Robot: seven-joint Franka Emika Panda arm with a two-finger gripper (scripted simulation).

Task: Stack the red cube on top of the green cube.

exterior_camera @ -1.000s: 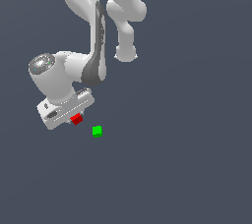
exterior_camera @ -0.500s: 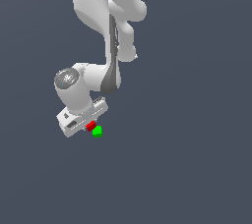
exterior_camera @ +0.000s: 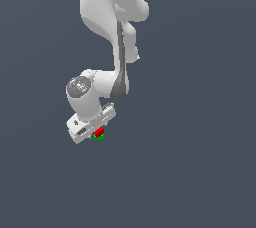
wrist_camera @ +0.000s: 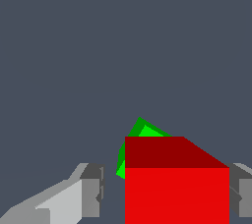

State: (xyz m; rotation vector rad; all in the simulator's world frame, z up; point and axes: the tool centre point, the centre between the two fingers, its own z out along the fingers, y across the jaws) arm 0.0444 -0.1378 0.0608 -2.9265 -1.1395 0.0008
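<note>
The red cube (exterior_camera: 99,131) sits between the fingers of my gripper (exterior_camera: 97,133), just under the white hand. In the exterior view it is directly over the green cube (exterior_camera: 99,136), of which only a thin green edge shows beneath it. In the wrist view the red cube (wrist_camera: 177,193) fills the space between the fingers (wrist_camera: 91,188). One finger is against its side and the other has a narrow gap. The green cube (wrist_camera: 142,132) shows just beyond the red one, mostly covered by it. I cannot tell whether the two cubes touch.
The cubes are over a plain dark grey floor (exterior_camera: 190,172). The arm's white links (exterior_camera: 107,17) rise above the hand toward the top of the exterior view.
My gripper carried the red cube toward the exterior view's right and slightly down, from beside the green cube to right over it. The green cube has not moved.
</note>
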